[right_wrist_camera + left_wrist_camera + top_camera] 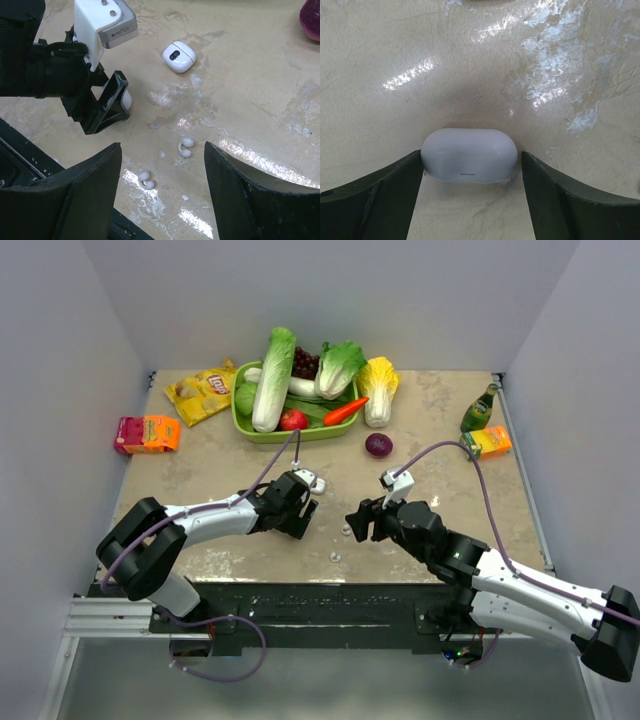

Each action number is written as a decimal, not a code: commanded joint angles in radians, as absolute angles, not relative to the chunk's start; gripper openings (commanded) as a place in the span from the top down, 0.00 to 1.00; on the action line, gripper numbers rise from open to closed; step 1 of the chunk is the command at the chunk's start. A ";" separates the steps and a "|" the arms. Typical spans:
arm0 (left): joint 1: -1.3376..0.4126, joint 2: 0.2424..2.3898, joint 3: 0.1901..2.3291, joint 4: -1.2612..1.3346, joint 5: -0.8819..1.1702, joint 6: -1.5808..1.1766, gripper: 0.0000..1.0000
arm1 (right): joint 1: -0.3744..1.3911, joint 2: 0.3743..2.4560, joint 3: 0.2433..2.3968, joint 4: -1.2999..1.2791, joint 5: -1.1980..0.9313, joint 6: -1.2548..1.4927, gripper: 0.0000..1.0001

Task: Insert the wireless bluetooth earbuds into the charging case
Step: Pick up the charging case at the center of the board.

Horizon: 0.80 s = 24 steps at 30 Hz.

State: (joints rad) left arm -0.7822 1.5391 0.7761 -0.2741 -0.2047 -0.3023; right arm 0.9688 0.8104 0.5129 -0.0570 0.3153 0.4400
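Two white earbuds lie on the table, one (185, 147) (346, 531) farther from the front edge than the other (146, 180) (335, 555). My right gripper (162, 150) (362, 520) is open and empty, hovering above them. Another object, white with a dark centre, lies farther back. My left gripper (471, 161) (302, 508) (112, 102) is open around the charging case, a white rounded closed box (468, 154) on the table. Its left finger touches the box; the right finger stands a little apart.
A green basket (240, 415) of vegetables stands at the back. A purple onion (378, 445) lies behind my right gripper. A chips bag (200, 392) and a red-orange carton (147, 433) lie at the back left, a green bottle (478, 410) and an orange carton (488, 442) at the back right.
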 commanded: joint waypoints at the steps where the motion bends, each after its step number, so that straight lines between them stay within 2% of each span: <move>1: -0.787 1.552 0.762 -0.285 -0.157 -0.291 0.19 | 0.971 0.795 0.509 -0.048 0.321 0.429 0.30; 10: -0.787 1.545 0.746 -0.285 -0.138 -0.316 0.22 | 0.971 0.782 0.508 -0.054 0.324 0.431 0.30; 13: -0.785 1.539 0.736 -0.281 -0.143 -0.328 0.28 | 0.971 0.782 0.509 -0.054 0.324 0.430 0.30; 18: -0.782 1.485 0.723 -0.247 -0.175 -0.362 0.50 | 0.971 0.779 0.517 -0.055 0.324 0.431 0.30; 19: -0.782 1.468 0.724 -0.233 -0.190 -0.368 0.62 | 0.971 0.784 0.522 -0.057 0.322 0.428 0.30; 24: -0.782 1.336 0.755 -0.175 -0.251 -0.365 0.94 | 0.971 0.784 0.603 -0.089 0.328 0.420 0.30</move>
